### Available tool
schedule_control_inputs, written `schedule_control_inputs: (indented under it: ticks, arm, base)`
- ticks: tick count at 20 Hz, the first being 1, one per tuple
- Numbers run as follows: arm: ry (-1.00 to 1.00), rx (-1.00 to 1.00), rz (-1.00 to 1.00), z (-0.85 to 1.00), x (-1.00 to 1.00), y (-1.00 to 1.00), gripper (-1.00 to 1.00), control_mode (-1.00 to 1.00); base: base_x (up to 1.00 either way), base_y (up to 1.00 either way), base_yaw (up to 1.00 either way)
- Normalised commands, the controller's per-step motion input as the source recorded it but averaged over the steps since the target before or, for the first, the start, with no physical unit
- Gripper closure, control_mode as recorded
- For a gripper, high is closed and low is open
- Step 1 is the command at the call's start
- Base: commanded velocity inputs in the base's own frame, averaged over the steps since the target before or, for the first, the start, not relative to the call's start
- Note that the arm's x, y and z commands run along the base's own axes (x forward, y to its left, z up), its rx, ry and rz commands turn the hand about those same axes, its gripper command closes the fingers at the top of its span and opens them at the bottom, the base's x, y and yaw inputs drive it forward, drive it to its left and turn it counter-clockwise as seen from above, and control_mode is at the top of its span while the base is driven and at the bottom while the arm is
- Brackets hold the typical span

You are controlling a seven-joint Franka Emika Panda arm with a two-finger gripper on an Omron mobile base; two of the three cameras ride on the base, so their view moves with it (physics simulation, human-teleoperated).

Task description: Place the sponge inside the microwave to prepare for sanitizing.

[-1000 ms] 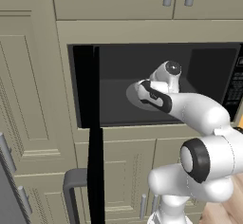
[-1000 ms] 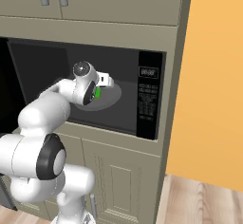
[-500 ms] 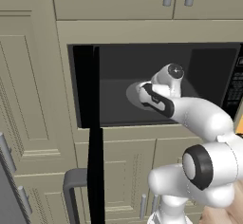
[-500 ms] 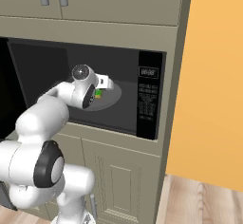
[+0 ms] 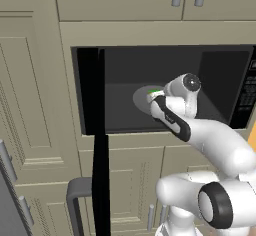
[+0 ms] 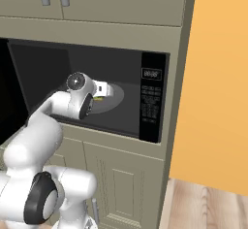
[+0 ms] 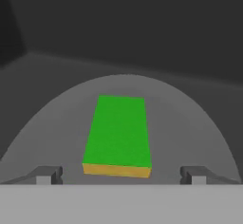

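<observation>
The microwave (image 5: 165, 87) stands as before, its black door (image 5: 95, 130) swung out to the left and the button panel (image 6: 151, 97) on the right. A second ago the claw held the sponge upright above the turntable (image 7: 190, 123); now the sponge (image 7: 118, 135) lies flat on it, green face up, free of both fingertips (image 7: 45, 174). Cabinets (image 6: 116, 0) frame the oven; an orange wall (image 6: 218, 77) stands right. The arm (image 5: 210, 140) reaches into the cavity, the gripper (image 7: 121, 176) spread wide, holding nothing.
</observation>
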Motion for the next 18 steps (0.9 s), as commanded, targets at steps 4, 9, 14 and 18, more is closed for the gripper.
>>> schedule_control_inputs:
  ticks: [4,9,14,18]
  arm:
    - [-0.01,0.01,-0.08,0.43,-0.38,-0.03,-1.0,-1.0]
    - [0.05,0.04,-0.11,0.56,-0.4,-0.08,-1.0,-1.0]
    - [0.02,0.04,-0.06,0.26,-0.67,-0.03,-1.0,-1.0]
    - [0.0,0.02,0.0,0.22,-0.73,-0.01,-1.0,-1.0]
  base:
    - [0.0,0.0,0.0]
    - [0.0,0.0,0.0]
    - [0.0,0.0,0.0]
    - [0.0,0.0,0.0]
